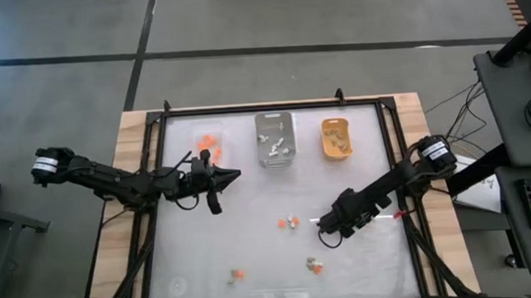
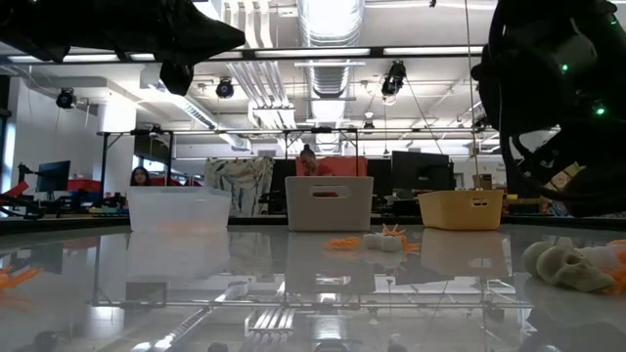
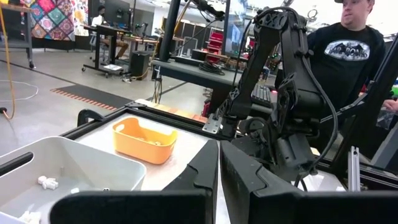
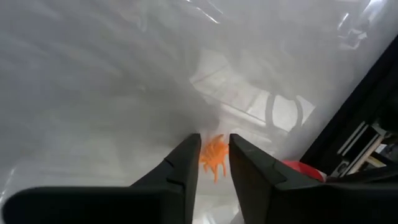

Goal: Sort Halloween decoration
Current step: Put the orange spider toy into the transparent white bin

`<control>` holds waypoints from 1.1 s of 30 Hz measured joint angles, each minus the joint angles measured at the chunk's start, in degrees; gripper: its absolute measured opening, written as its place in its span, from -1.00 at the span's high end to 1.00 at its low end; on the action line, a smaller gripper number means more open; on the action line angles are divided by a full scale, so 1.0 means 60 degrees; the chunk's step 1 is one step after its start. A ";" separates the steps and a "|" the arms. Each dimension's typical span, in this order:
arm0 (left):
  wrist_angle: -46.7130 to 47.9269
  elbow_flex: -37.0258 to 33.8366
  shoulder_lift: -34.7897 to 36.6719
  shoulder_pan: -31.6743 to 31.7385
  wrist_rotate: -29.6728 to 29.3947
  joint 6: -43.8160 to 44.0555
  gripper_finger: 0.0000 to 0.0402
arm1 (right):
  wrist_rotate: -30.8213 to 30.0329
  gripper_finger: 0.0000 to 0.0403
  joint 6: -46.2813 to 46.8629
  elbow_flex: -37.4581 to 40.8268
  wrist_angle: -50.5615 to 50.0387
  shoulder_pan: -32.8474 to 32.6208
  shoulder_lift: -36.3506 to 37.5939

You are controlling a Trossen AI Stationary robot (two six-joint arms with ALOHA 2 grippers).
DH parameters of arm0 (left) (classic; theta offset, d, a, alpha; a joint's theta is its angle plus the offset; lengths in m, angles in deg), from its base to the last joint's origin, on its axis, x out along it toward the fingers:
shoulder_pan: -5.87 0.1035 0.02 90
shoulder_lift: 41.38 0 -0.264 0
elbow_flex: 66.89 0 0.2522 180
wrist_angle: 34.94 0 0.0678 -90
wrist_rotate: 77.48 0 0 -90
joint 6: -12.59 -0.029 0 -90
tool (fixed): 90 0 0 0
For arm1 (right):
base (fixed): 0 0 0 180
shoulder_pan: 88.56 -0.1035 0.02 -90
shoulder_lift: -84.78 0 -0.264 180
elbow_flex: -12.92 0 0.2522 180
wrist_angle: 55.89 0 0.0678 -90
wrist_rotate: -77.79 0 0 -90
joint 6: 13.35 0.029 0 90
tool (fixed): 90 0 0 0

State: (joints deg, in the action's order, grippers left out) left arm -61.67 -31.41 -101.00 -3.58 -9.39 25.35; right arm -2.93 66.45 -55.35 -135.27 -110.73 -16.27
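Right gripper low over the glossy white table, right of centre, fingers narrowly apart with a bright orange trinket between the tips. Spiky, many-legged, spider-like in shape, tiny against the fingers. Contact with the pads not clear from the wrist view; may be pinched, may only be framed. Cannot tell which.

Just left of that gripper in the high view: small cluster of loose trinkets, orange and pale mixed, lying on the table. Same cluster seen from the low view as an orange legged piece beside a whitish lump. Further loose pieces toward the near edge: an orange-and-tan pair and another pair farther left. Large pale skull-like trinket close to the low camera.

Left gripper over the left half of the table, just beside the clear tray, fingers pressed together, nothing between them.

Along the far edge, three trays in a row: clear tray holding orange bits, grey tray holding white/grey bits, orange-yellow tray holding tan bits. White figure-like trinket visible inside the grey tray from the left wrist view.

Person in a dark shirt beyond the table.
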 joint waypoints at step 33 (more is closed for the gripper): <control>-0.0029 0.0000 0.0000 0.0001 0.0000 0.0045 1.00 | -0.2140 0.96 0.0828 -0.0062 0.0181 0.0000 0.3192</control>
State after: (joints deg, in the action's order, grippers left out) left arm -61.85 -31.41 -101.00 -3.58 -9.39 25.62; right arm -15.78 71.42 -55.72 -134.19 -110.73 2.88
